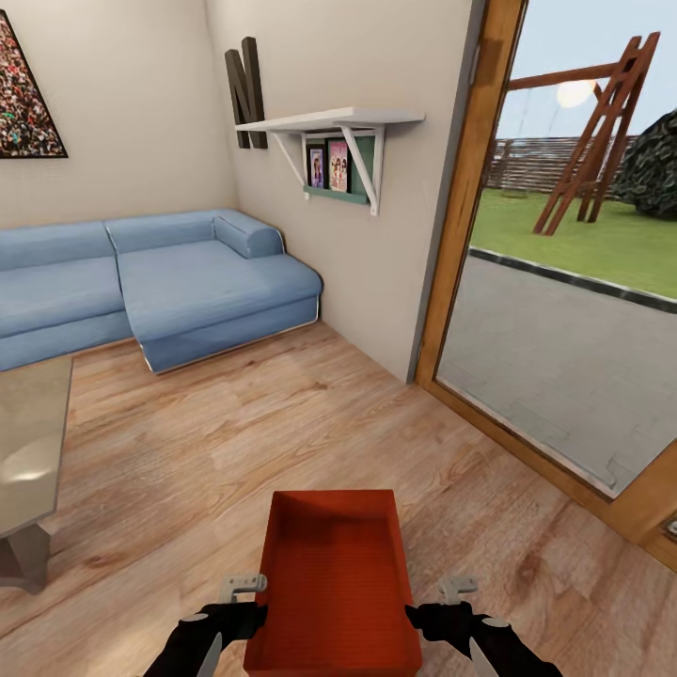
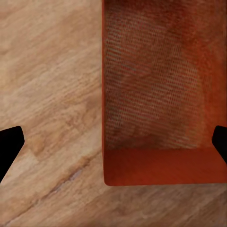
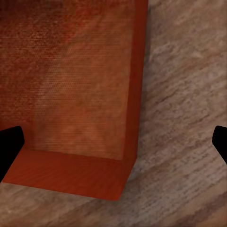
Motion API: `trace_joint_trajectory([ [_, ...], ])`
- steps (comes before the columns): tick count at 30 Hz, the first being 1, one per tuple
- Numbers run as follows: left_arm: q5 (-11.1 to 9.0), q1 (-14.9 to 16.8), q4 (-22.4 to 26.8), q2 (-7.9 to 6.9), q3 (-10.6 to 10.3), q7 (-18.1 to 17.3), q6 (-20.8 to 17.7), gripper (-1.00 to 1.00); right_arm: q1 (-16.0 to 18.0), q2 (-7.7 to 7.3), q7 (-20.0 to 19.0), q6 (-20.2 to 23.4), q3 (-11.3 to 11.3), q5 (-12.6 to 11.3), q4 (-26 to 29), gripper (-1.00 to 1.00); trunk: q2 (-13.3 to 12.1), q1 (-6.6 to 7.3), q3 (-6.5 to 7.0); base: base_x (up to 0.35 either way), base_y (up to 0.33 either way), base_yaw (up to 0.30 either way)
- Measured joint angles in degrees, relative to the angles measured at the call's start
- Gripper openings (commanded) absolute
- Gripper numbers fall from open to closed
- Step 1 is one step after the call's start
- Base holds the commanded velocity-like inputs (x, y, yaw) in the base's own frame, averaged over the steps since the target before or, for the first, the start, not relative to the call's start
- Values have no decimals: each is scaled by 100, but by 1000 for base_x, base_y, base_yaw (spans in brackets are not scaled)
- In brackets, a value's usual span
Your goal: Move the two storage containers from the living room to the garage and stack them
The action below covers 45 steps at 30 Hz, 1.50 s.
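One orange-red open-topped storage container (image 1: 334,583) sits between my two grippers at the near edge of the head view, over the living room's light wood plank floor (image 1: 235,442). My left gripper (image 1: 240,611) is open and straddles the container's left wall (image 2: 103,94), its black fingertips (image 2: 9,146) wide apart. On the other side my right gripper (image 1: 451,611) is open too, astride the right wall (image 3: 135,94), fingertips (image 3: 9,146) spread. The bin rests on the planks. The second container, the garage and its concrete floor are out of view.
A blue sectional sofa (image 1: 188,282) fills the far left corner. A glossy grey low table (image 1: 28,442) stands at the left. On the right, a wood-framed glass door (image 1: 461,235) looks out on paving and grass. A white wall shelf (image 1: 329,122) hangs above.
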<state>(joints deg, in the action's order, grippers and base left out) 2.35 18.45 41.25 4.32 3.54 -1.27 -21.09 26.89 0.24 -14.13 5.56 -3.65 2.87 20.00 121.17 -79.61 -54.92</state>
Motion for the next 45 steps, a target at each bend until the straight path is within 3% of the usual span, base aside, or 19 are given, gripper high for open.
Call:
trace_joint_trajectory([
  [8, -2, 0, -2, 1, 0, 0, 0, 100, -1, 0, -2, -1, 0, 0, 0, 100, 279, -153, -125, 0, 0, 0],
  [29, -4, 0, -4, 18, 0, 0, 5, 100, -1, 2, -2, -3, 8, -3, 0, 100, 281, -154, -126, 0, 0, 0],
  [35, -4, 0, -3, 19, 0, 0, 4, 100, 0, 7, -13, -4, 8, -5, -1, 100, 520, -285, -233, 0, 0, 0],
  [45, -4, 0, -3, 18, 0, 0, 5, 100, 0, 6, -56, -4, 8, -6, 0, 100, 521, -286, -236, 0, 0, 0],
])
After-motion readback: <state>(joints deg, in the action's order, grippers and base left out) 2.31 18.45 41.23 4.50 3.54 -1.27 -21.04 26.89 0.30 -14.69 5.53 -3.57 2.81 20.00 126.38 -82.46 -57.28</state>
